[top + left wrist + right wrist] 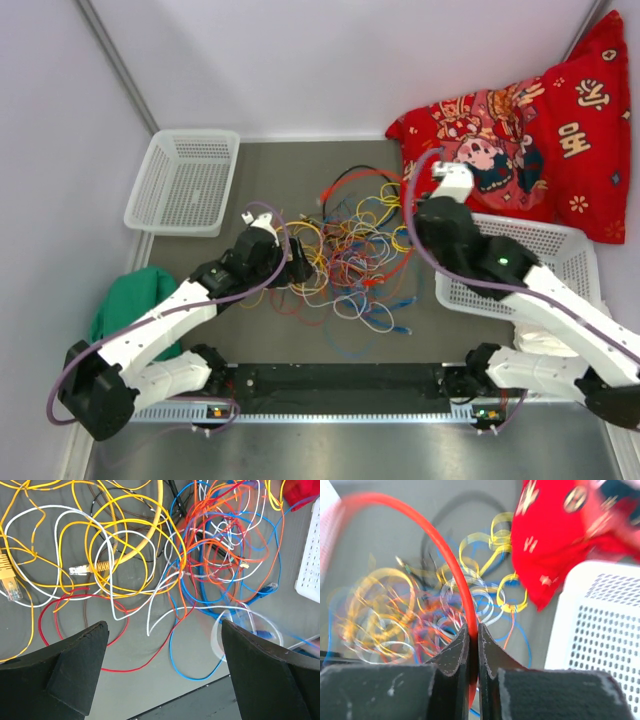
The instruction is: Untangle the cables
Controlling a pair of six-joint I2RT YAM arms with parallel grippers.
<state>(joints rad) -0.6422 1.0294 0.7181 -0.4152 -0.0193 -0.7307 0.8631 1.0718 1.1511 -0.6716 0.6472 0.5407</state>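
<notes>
Grey tabletop (290,170) runs between pale walls. From where I stand, the cables (350,250) lie heaped in one loose tangle in the middle of it, between the two wrists.

The right gripper (474,630) is clenched. Its two dark fingers (452,655) are pressed nearly together, with a single red cable (427,532) pinched in the narrow slot between them. From the fingertips that cable rises and arches over to the gripper's left, blurring out at its far end. Ahead of the fingertips lies the rest of the tangle in yellow, blue and white loops, too blurred to follow one by one. To the gripper's right sits a white perforated basket (600,635). Ahead and to the right is a red printed cushion (560,540), its lower corner just beside the basket's rim.

The left gripper (164,625) is spread wide, with nothing between its fingers and no wire touching either pad that I can see. It hangs above the near edge of the heap. Yellow and white loops lie ahead on its left and orange and blue ones ahead on its right. A thin red wire (70,597) curls just beyond the left finger. A yellow plug (6,572) lies far off to its left, and a blue plug (270,587) lies ahead of the right finger.
</notes>
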